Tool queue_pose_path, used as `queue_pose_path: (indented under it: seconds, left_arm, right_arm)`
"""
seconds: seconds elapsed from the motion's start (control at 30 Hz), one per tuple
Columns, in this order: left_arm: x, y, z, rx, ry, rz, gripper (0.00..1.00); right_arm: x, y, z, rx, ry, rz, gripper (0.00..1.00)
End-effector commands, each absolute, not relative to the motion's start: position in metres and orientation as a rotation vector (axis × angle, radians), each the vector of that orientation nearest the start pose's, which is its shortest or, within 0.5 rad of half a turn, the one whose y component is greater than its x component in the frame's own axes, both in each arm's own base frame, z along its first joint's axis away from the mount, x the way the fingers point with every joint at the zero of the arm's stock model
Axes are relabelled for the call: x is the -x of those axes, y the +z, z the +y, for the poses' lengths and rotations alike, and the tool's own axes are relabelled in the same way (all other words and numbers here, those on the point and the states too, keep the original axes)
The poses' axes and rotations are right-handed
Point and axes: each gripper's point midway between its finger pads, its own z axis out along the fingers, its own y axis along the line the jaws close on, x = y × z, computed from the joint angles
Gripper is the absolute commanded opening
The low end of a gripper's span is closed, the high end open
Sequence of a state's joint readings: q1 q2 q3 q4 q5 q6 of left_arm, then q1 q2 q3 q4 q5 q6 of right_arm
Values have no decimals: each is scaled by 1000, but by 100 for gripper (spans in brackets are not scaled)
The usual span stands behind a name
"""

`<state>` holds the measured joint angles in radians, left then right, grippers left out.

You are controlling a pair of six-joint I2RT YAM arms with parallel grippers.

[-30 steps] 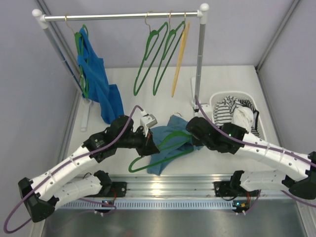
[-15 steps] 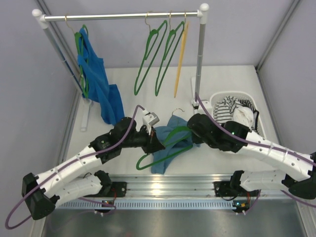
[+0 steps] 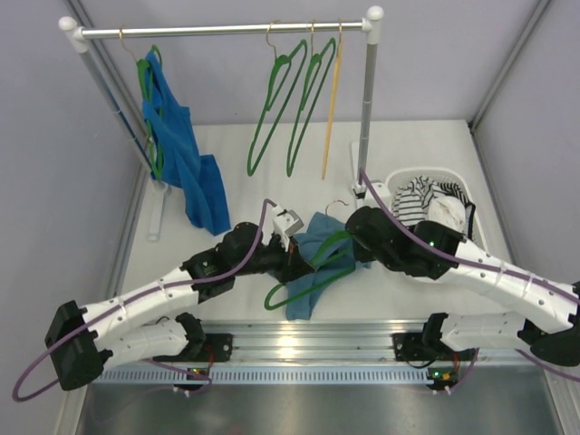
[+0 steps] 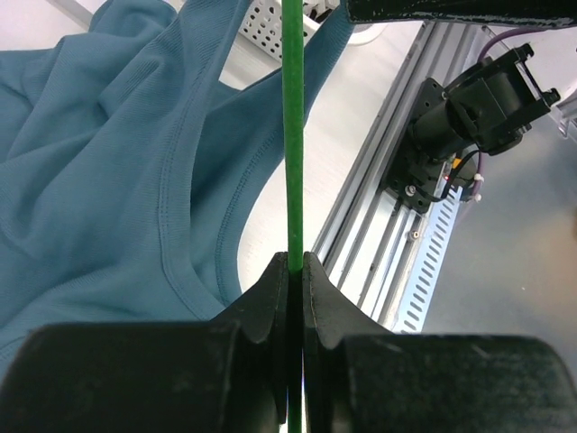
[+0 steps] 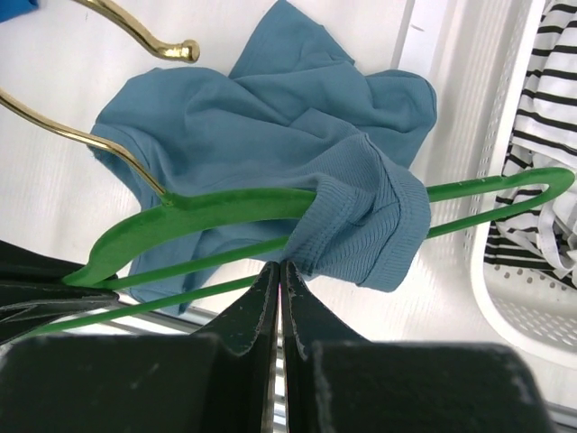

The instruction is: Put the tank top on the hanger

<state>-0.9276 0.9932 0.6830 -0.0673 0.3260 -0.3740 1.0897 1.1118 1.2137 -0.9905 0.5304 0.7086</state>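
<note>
The teal-blue tank top [image 3: 311,272] lies crumpled on the table between the arms. The green hanger [image 3: 292,292] lies across it, its metal hook [image 5: 135,32] pointing to the back. My left gripper [image 3: 295,260] is shut on the hanger's thin bar [image 4: 292,135], with the tank top [image 4: 117,162] beside it. My right gripper [image 3: 356,246] is shut, its tips [image 5: 281,267] pinching the edge of the tank top's strap [image 5: 370,225]. That strap is wrapped round the hanger's [image 5: 225,209] right arm.
A clothes rack [image 3: 222,30] stands at the back with two green hangers [image 3: 272,100], a yellow hanger [image 3: 332,100] and a royal-blue garment [image 3: 181,154]. A white basket [image 3: 426,172] with striped cloth [image 3: 417,195] is at the right. An aluminium rail [image 3: 308,349] runs along the near edge.
The left gripper has moved to the right with the hanger and tank top. The hanger's lower end has shifted right and the tank top is more bunched.
</note>
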Motion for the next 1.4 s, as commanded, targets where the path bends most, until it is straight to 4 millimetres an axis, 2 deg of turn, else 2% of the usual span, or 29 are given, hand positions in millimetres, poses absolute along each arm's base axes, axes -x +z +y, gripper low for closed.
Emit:
queue_pose_path:
  seconds: [0.0,0.07,0.13,0.2,0.23,0.3,0.5,0.6,0.73,0.87,0.9,0.97,1.03,1.27,1.37]
  left_arm:
    - [-157,217,-321,-749,-1165,1809,0]
    - [-157,214,-323,-749,-1170,1805,0]
    - [-157,205,-325,-758,-1176,1823,0]
    - [-157,198,-327,-751,-1185,1833,0]
    - [-157,196,-328,-745,-1192,1840,0]
    - [-158,192,-329,-739,-1197,1839,0]
    - [-158,182,-335,-751,-1205,1862,0]
    - [-156,181,-337,-762,-1210,1865,0]
    - [-155,181,-338,-767,-1212,1866,0]
    - [-152,180,-339,-779,-1212,1869,0]
    - [-151,180,-339,-777,-1211,1872,0]
    - [-149,180,-340,-785,-1213,1872,0]
    - [-146,180,-341,-793,-1217,1872,0]
    - [-140,177,-342,-820,-1212,1881,0]
    - [-142,177,-342,-808,-1205,1886,0]
  right_arm:
    - [-188,255,199,171,276,2237,1]
    - [-190,249,190,159,229,2234,6]
    - [-191,248,190,151,246,2214,18]
    - [-191,247,194,191,282,2191,34]
    - [-193,257,200,185,347,2145,37]
    - [-192,259,207,238,384,2121,46]
    - [-208,262,226,300,352,2073,60]
    - [-218,259,233,310,312,2057,63]
    - [-227,246,242,331,253,2070,62]
    - [-233,243,242,310,226,2053,59]
    - [-233,243,242,308,223,2052,54]
    - [-235,240,241,308,199,2051,51]
    - [-238,238,239,315,163,2047,42]
    - [-242,234,237,334,124,2036,43]
    - [-240,231,237,338,127,2045,30]
